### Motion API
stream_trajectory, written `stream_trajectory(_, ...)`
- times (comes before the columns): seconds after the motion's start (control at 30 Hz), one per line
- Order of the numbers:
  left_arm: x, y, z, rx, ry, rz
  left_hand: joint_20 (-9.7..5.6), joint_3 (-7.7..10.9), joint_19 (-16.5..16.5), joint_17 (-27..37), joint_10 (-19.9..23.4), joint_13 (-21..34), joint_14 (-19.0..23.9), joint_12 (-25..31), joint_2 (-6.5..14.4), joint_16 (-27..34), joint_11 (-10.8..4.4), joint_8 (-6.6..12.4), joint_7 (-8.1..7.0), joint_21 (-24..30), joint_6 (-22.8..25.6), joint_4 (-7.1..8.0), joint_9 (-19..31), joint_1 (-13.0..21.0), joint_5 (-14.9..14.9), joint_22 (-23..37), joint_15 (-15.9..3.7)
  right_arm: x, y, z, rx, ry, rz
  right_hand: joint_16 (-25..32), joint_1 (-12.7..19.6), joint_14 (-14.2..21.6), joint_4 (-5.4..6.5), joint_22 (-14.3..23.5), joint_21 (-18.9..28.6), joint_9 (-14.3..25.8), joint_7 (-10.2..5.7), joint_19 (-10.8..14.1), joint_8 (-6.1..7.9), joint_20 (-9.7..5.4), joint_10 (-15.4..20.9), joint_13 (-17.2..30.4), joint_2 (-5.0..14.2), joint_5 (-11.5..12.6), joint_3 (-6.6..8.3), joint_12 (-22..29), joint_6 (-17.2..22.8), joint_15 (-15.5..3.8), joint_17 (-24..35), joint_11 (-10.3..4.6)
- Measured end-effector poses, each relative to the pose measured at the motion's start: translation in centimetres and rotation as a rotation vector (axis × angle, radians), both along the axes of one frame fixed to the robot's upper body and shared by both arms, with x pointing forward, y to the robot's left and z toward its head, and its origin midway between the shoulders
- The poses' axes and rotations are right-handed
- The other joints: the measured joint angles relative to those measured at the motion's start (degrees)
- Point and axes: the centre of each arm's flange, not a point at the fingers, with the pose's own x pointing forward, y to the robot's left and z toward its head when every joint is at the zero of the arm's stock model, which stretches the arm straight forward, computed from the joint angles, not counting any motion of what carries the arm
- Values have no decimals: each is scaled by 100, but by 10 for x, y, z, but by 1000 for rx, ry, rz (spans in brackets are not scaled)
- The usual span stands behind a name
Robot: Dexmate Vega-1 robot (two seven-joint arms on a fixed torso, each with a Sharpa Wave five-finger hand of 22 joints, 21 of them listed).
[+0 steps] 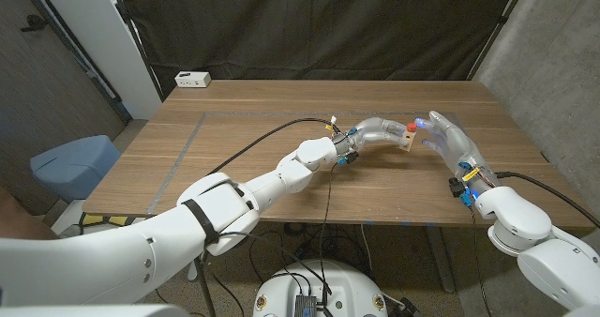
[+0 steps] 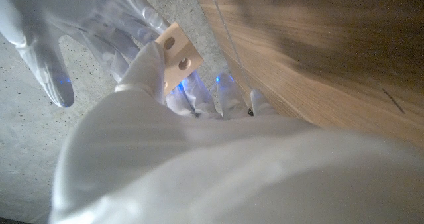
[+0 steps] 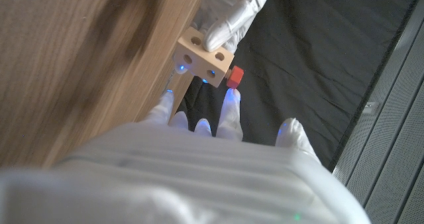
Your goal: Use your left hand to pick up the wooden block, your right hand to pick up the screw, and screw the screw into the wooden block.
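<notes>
— Operator: My left arm (image 1: 234, 197) is a chain of glossy white rounded shells, with a black band at one joint. What runs along it?

— Second: A black cable (image 1: 272, 134), with yellow tags and blue fittings at the wrist.

— Operator: My left hand (image 1: 375, 132) and right hand (image 1: 452, 137) wear pale translucent covers; small blue lights glow at the fingertips (image 3: 230, 97).

— Second: The right wrist carries the same yellow and blue fittings.
</notes>
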Motion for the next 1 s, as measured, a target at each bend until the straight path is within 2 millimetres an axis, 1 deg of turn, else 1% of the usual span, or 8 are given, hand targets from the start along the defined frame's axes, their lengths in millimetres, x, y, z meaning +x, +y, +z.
stream_trajectory(0.07, -1, 0, 1, -2, -2, -1, 0, 0, 0, 0, -1, 0, 0, 0, 0, 0, 0, 0, 0, 0, 0, 0, 0, 0, -4, 0, 0, 0, 0, 0, -1, 1, 3, 0, 0, 0, 0, 0, 0, 0, 29, 0, 0, 0, -31, 0, 0, 0, 0, 0, 29, 0, 0, 31)
stream_trajectory(0.13, -1, -1, 0, -3, -3, -2, 0, 0, 0, 0, -2, 0, 0, 0, 0, 0, 0, 0, 0, 0, 0, 0, 0, 1, -4, 0, 0, 1, 1, 0, -3, 1, 6, 0, 0, 0, 3, 0, 0, 0, 28, 0, 21, 0, -31, 0, 0, 0, -3, 0, 28, 0, 0, 31)
stream_trajectory(0.37, -1, 0, 0, -4, -4, -2, 0, 0, 0, 0, -3, 0, 0, 0, 0, 0, 0, 0, 0, 0, 0, 0, 0, 1, -10, 0, 0, 1, 1, 1, -6, 1, 9, 0, -1, 1, 15, 0, 0, 0, 131, -31, 63, -31, -28, 0, 3, 0, -15, 38, 131, 0, 0, 28)
stream_trajectory(0.47, -1, 0, 0, -4, -4, -2, 0, 0, 0, 0, -3, 0, 0, 0, 0, 0, -2, 0, 0, 0, 0, 0, 0, 1, -14, 0, 0, 1, 1, 1, -7, 2, 10, 0, -30, 1, 15, 0, 0, -1, 163, -31, 85, -31, 22, 0, 31, 0, -15, 50, 167, 0, 0, -21)
stream_trajectory(0.53, -1, 0, 0, -3, -4, -2, 0, 0, 0, 0, -3, 0, 0, 0, 0, 0, -2, 0, 0, 0, 0, 0, 0, 1, 4, 0, 0, 0, 1, 0, -7, 3, 11, 0, -29, 1, 15, 0, 0, -2, 130, -31, 84, -31, 24, 0, 31, 0, -15, 50, 212, 0, -10, -24)
stream_trajectory(0.67, -1, 0, 0, -3, -3, -2, 0, 0, 0, 0, -4, 0, 0, 0, 1, 0, -2, 0, 0, 0, 0, 0, 1, 1, 5, 0, 0, 0, 2, 1, -8, 2, 12, 0, -29, 1, 15, 0, 0, -6, 193, -31, 106, -31, 77, 0, 31, 0, -15, 89, 278, 0, -16, -73)
stream_trajectory(0.77, -1, 0, -1, -2, -3, -2, 0, 0, 0, 0, -5, 0, 0, 0, 0, 0, -1, 0, 0, 0, 0, 0, 2, 1, 6, 0, 0, -1, 2, 2, -8, 1, 11, 0, -29, 1, 15, 0, 0, -9, 200, -31, 127, -31, 106, 0, 31, 0, -15, 90, 328, 0, -16, -62)
stream_trajectory(1.0, -1, 0, -1, -1, 0, -2, 0, 0, 0, 0, -6, 0, 0, 0, 1, 0, -1, 0, 0, 0, 0, 0, 3, 1, 5, 0, 0, -1, 2, 2, -9, 4, 11, 0, -29, 1, 15, -1, 0, -12, 231, -31, 149, -31, 158, 0, 32, 0, -15, 111, 440, 0, -16, -111)
